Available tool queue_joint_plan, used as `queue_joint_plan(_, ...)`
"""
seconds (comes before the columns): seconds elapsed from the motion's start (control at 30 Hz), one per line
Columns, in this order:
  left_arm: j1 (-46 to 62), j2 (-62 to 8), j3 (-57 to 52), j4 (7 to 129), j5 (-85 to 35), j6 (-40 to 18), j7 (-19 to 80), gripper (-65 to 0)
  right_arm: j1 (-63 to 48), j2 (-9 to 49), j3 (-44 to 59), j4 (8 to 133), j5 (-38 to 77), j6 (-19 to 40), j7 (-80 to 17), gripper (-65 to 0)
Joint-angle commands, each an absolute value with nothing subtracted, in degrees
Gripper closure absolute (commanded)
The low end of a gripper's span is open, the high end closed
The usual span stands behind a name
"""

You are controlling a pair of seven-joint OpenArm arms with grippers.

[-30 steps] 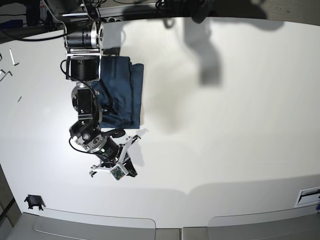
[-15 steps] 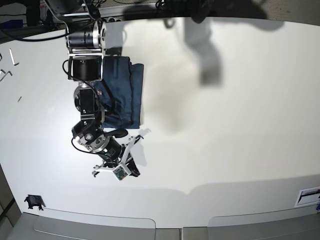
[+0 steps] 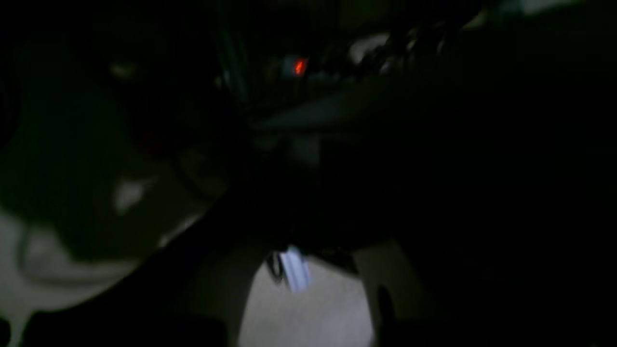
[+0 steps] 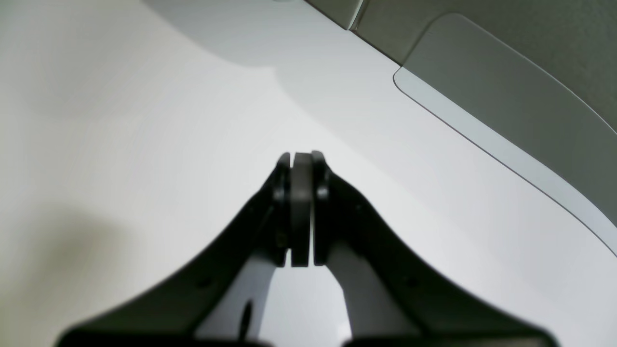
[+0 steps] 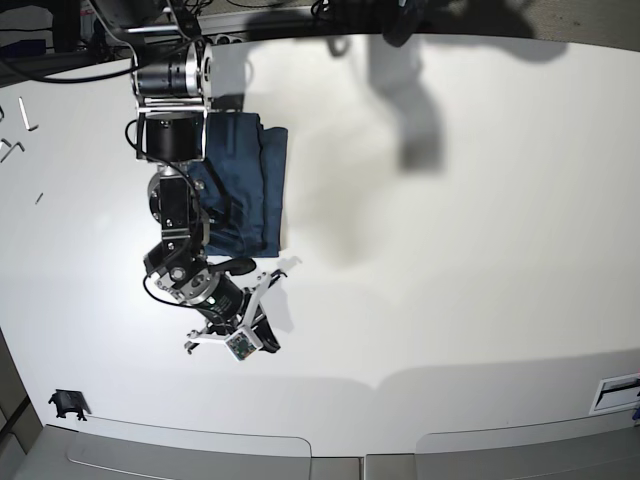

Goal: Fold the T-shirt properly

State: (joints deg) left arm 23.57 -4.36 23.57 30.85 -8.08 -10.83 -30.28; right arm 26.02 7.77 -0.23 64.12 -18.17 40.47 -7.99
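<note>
Toward the desk's (image 5: 480, 250) far-left corner the folded T-shirt (image 5: 245, 185) lies under the right arm, whose empty fingers (image 4: 301, 161) are pressed together; withdrawing could snag and unfold it, left fingers unseen

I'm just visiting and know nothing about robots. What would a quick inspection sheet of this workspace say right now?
Surface: white table, bare across most of its width, with shadows near the far edge.
Job's things: T-shirt, dark blue, lying folded into a compact stack, partly hidden by the right arm.
Clutter: small metal parts at the table's far left; a small black piece near the front left corner.
End effectors: right end effector shut on nothing, over bare table; left end effector not visible, its camera view is too dark to read.
Cables: black cables behind the table's far left edge.
Surroundings: grey panels along the front edge.
</note>
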Motion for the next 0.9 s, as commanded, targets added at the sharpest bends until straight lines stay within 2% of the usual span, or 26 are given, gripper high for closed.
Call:
queue_joint_plan(0.0, 24.99, -4.21, 23.68, 31.09, -7.46, -11.51, -33.34, -8.1, 28.08, 8.08, -0.05, 65.17, -17.34, 40.00, -6.55, 0.0)
queue_joint_plan(0.13, 26.59, -4.14, 23.66, 31.09, -7.57, -11.40, -40.93, -8.1, 28.08, 8.10, -0.05, 65.17, -17.34, 40.00, -6.72, 0.0)
queue_joint_plan(0.3, 26.65, -4.12, 23.66, 31.09, -8.29, -11.29, -38.52, -8.1, 28.08, 8.08, -0.05, 65.17, -17.32, 40.00, -6.70, 0.0)
queue_joint_plan(0.37, 26.52, -3.81, 23.66, 31.09, -8.58, -10.44, -32.49, -8.1, 28.08, 8.10, -0.05, 65.17, -16.38, 40.00, -6.72, 0.0)
queue_joint_plan(0.47, 25.56, -3.51, 23.66, 31.09, -8.56, -5.78, -19.42, -8.1, 28.08, 8.08, -0.05, 65.17, -15.84, 40.00, -7.14, 0.0)
queue_joint_plan(0.53, 24.36, -3.33, 23.66, 31.09, -8.60, -5.34, -13.17, -8.1, 28.08, 8.10, -0.05, 65.17, -15.86, 40.00, -7.25, 0.0)
queue_joint_plan(0.77, 20.62, -1.41, 23.66, 31.05, -8.58, -4.16, -1.13, -8.0, 28.08, 8.12, -0.05, 65.17, -15.86, 40.00, -7.94, 0.0)
queue_joint_plan(0.87, 20.49, -1.43, 23.66, 31.05, -8.58, -4.25, -0.67, -8.0, 28.08, 8.10, -0.05, 65.17, -15.86, 40.00, -7.97, 0.0)
